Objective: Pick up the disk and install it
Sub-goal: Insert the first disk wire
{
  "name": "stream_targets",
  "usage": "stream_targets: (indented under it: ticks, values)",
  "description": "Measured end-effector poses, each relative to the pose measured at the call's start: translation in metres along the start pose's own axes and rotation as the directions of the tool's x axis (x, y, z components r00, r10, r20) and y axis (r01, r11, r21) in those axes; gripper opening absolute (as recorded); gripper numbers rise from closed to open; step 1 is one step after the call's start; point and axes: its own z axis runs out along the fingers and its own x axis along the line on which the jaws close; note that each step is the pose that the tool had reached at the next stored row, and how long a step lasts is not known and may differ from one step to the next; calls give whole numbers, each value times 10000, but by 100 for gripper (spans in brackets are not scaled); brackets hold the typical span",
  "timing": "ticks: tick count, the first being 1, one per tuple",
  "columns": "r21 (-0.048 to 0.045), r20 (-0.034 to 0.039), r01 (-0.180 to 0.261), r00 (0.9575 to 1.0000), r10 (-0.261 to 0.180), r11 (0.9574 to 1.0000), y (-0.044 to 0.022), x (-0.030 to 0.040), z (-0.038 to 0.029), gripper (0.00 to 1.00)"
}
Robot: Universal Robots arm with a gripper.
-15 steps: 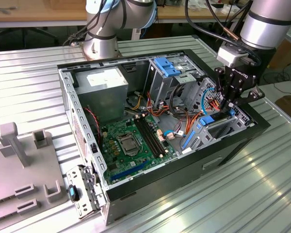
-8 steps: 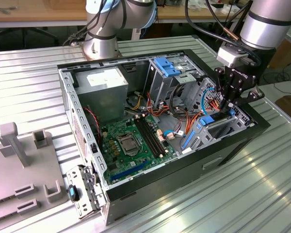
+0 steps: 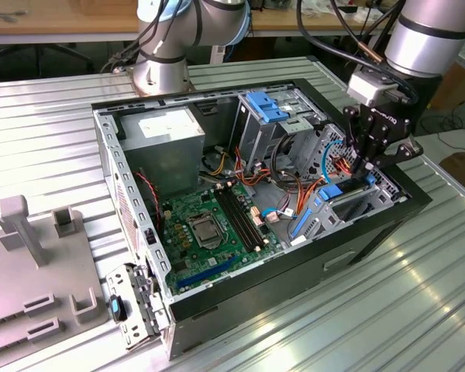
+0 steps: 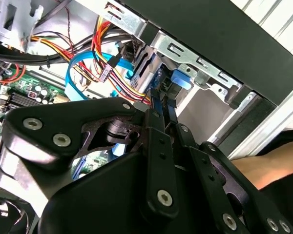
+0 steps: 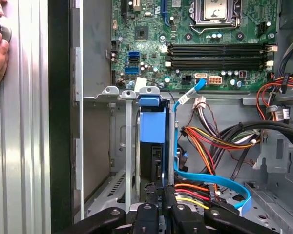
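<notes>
Pincer [image 3: 363, 172] down inside the computer case [image 3: 240, 298], at its corner by the table's [image 3: 387, 310] edge on the exterior view's right, fingers narrow, pinching the disk [image 5: 151, 127]. Disk stands on edge, slotted into the drive cage [image 5: 128, 146]. Pick-up done; install looks nearly complete, grip not yet released.

Robotics laboratory: an opened desktop computer [image 3: 294, 271] is laid flat on a ribbed metal table [image 3: 46, 132], where a robot arm [image 3: 170, 54] is mounted; grey plastic fixtures [image 3: 31, 256] are set alongside, wooden worktops [image 3: 62, 27] behind.
</notes>
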Motion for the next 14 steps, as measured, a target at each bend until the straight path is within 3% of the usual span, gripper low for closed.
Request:
stream_targets:
  ticks: [1, 2, 4, 6, 14]
  values:
    - [2, 115, -7, 9999, 7, 10000, 0, 3, 0, 17]
    - [3, 183, -11, 9998, 11, 10000, 0, 6, 1, 17]
    - [4, 230, -13, 9997, 13, 10000, 1, 33, 5, 17]
    - [5, 328, -20, 9995, 20, 10000, 1, 69, 9, 17]
    - [8, 558, -34, 9984, 33, 10000, 2, 114, 14, 17]
